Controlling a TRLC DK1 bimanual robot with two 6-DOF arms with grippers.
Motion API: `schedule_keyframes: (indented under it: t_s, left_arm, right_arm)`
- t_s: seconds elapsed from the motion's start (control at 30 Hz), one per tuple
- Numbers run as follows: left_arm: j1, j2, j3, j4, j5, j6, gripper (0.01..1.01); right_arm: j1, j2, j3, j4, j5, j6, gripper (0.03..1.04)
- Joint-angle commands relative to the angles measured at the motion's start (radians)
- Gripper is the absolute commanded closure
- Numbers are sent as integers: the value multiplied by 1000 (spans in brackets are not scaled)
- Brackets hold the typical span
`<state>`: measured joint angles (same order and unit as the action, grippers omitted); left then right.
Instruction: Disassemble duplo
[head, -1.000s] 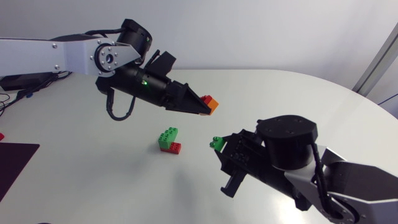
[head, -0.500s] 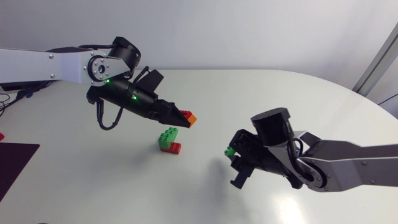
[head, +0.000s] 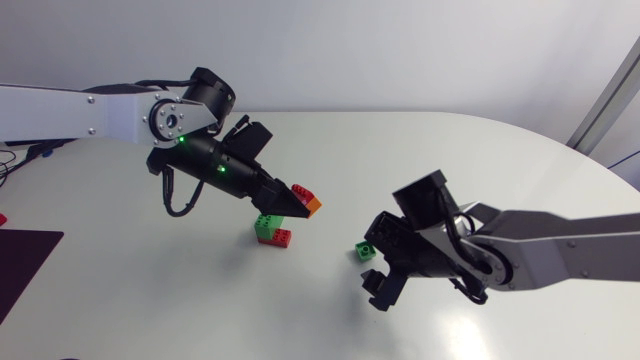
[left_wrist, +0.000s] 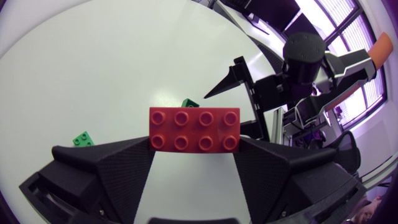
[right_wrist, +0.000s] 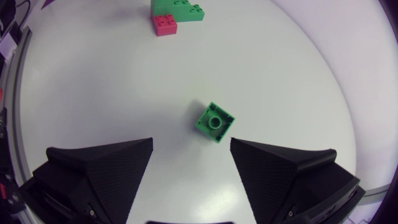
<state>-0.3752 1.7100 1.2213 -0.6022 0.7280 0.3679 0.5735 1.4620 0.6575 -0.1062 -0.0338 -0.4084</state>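
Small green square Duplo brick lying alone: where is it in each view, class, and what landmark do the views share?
Head view: small green square brick on the table, right of the green-and-red brick stack.
Left wrist view: beyond the held red eight-stud brick, at.
Right wrist view: ahead of the open fingers, at.
Landmark: that stack.

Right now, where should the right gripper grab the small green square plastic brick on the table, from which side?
From straight above, pinch two opposite flat walls of the small green square plastic brick. It lies low and diagonal to the open right gripper, so probably turn the wrist first.
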Motion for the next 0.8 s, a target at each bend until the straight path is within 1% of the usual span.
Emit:
schedule_keyframes:
  t_s: [0.0, 0.1, 0.2, 0.27, 0.33, 0.4, 0.43, 0.47, 0.6, 0.67, 0.77]
  left_arm:
    - [-8, -26, -65, 35, -29, 68, 631]
    - [-45, -70, -151, 142, -133, 114, 623]
    - [-94, -107, -236, 252, -222, 152, 618]
    - [-128, -136, -289, 331, -269, 163, 616]
    - [-179, -174, -341, 415, -332, 166, 610]
    - [-222, -214, -391, 513, -384, 166, 607]
    - [-243, -228, -410, 562, -418, 164, 607]
    - [-260, -236, -419, 585, -438, 164, 607]
    - [-304, -239, -425, 642, -492, 167, 607]
    - [-317, -228, -424, 662, -509, 167, 607]
    - [-344, -202, -434, 706, -542, 169, 607]
  right_arm:
    - [-67, -34, 85, -84, -80, 69, 70]
    - [-176, -34, 194, -213, -256, 132, 70]
    - [-281, 32, 321, -348, -437, 178, 72]
    - [-331, 95, 401, -441, -548, 198, 74]
    - [-357, 161, 473, -535, -638, 201, 103]
    - [-362, 213, 519, -599, -681, 204, 103]
    - [-363, 232, 533, -616, -701, 204, 103]
    - [-363, 247, 544, -627, -732, 207, 103]
    - [-330, 256, 556, -665, -779, 207, 105]
    - [-316, 248, 554, -665, -781, 210, 105]
    - [-310, 238, 561, -662, -801, 223, 159]
